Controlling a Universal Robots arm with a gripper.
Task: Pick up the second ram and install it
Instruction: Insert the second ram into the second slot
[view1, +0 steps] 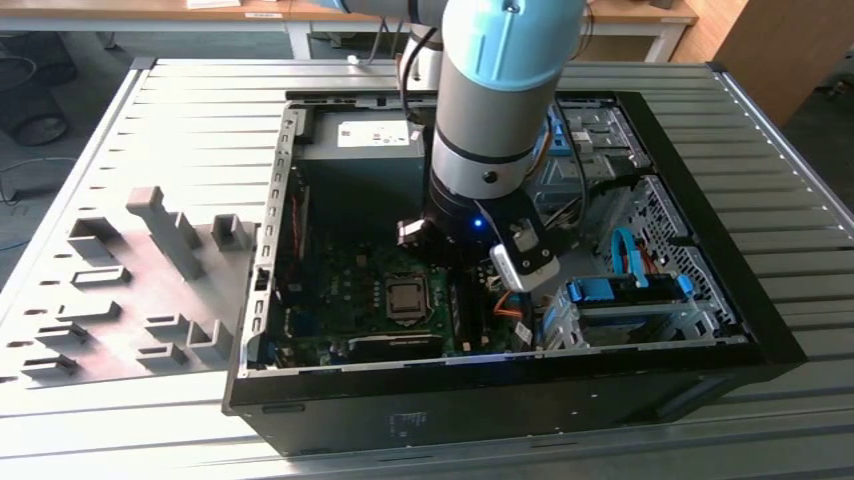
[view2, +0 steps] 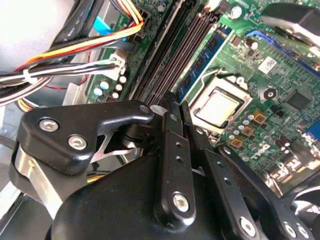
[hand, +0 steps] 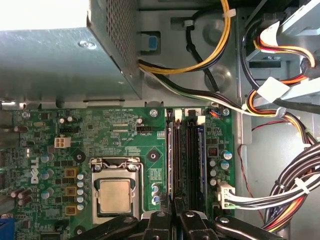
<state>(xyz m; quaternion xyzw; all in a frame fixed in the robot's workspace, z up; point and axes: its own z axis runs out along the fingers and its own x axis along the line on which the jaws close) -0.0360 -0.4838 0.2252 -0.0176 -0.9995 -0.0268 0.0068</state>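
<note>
Four memory slots (hand: 187, 160) run side by side next to the processor socket (hand: 116, 195) on the motherboard, and I have lined my pincer (view2: 178, 102) up along their length so a board can go straight down into one of them. The computer case (view1: 747, 330) lies open-side up on the slatted table (view1: 200, 110), which is why my arm (view1: 501, 100) reaches in from above; the grey fixture blocks (view1: 160, 230) sit well apart, toward the exterior view's left. In the second wrist view the second ram (view2: 202, 62) stands on edge on the socket side of the slots, its blue-green face and black chips turned toward the camera, and it leads away from my fingertips. My pincer is narrow, the two fingers almost together with just a thin gap, and the ram's near end runs into that gap, so I judge that I am gripping it by its flat faces. Whether it is fully seated, I cannot tell. Bundled cables (view2: 75, 50) lie on the other side of the slots, clear of my fingers.
</note>
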